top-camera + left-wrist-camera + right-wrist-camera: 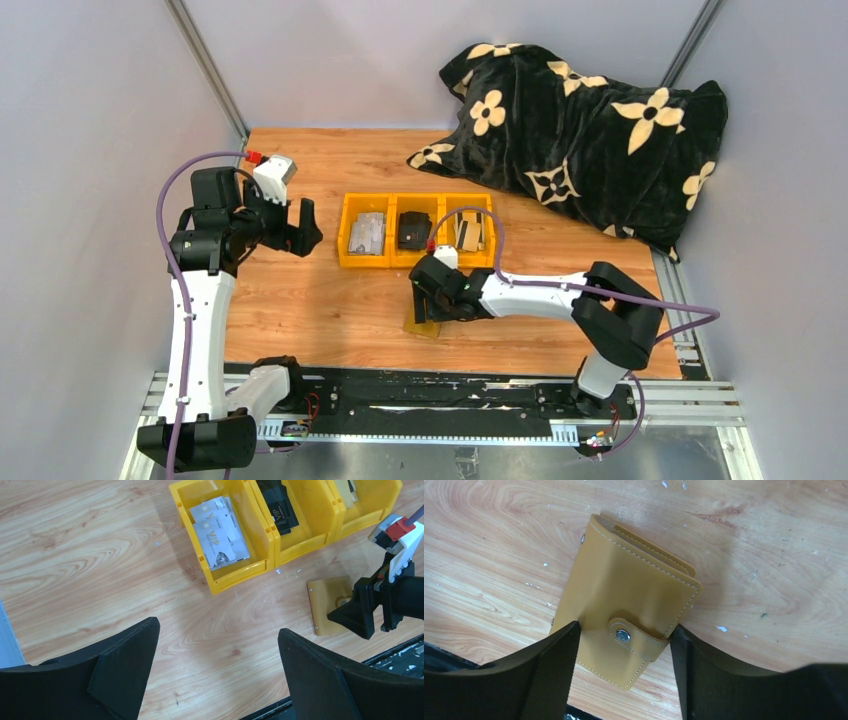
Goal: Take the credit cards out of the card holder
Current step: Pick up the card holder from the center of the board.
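Right jaws, black with woven-textured pads (549,675): narrowed onto a flat mustard-yellow folding card holder (624,595), one pad by a side edge, the other over its face. Holder closed and lying flat on the pale, grained wooden surface (499,540); smooth leather-like skin, pale stitching along the borders, rounded strap fastened by a metal snap stud (623,636) between the pads.

Left jaws: spread wide, two matte black wedge-shaped fingers (125,665) with nothing between them, raised above bare wood.

Ahead of the left jaws, a glossy yellow three-compartment plastic tray (235,577). In the compartment nearest them, thin pale grey rectangular credit cards (220,532) stacked flat, printed "VIP". In the middle compartment, a flat black card-shaped item (280,507). In the third compartment, pale and black card-shaped items.

Far beyond the right jaws, a rumpled black plush blanket with cream flower motifs (590,130).
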`<state>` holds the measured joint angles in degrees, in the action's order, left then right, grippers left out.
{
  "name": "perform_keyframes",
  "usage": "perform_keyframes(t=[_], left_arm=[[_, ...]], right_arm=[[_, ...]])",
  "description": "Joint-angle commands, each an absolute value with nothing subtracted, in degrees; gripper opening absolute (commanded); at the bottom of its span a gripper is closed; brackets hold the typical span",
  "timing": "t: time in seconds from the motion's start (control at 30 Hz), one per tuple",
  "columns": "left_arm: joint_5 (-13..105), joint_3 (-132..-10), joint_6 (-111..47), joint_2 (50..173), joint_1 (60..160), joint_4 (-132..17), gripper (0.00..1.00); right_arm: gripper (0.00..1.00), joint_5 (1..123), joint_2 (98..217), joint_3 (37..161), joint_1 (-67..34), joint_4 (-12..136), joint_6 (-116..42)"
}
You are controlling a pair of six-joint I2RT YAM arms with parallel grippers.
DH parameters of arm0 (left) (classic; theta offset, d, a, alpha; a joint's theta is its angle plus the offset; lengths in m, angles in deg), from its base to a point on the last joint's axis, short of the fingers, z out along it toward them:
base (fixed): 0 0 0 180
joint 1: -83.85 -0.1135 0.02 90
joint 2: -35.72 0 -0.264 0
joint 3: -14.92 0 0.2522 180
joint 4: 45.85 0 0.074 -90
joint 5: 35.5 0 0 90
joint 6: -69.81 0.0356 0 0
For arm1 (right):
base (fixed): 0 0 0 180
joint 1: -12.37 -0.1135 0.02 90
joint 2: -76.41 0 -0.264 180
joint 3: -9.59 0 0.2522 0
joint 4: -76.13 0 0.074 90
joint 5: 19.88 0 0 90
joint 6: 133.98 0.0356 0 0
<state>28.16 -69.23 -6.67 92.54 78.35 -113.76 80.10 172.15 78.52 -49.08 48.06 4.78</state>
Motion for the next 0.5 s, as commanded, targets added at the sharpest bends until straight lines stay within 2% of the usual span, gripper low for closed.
perform_keyframes(t=[0.0, 0.2, 0.3, 0.47], left_arm=[[27.69, -69.16, -6.04, 92.52, 78.14, -114.48, 1.00], [27.29, -69.15, -6.44, 92.87, 78.14, -114.51, 1.00], [26.87, -69.16, -6.69, 92.89, 78.14, -114.54, 1.00], [26.24, -68.66, -6.93, 92.55, 78.14, -114.46, 1.00]], right_arm=[[0.64, 75.93, 171.38, 73.28, -47.37, 51.28, 4.73], [0.50, 75.02, 169.32, 71.61, -45.79, 51.89, 4.43], [0.37, 74.26, 169.28, 70.64, -44.52, 52.47, 4.56], [0.09, 72.08, 168.40, 70.32, -43.79, 54.44, 3.12]])
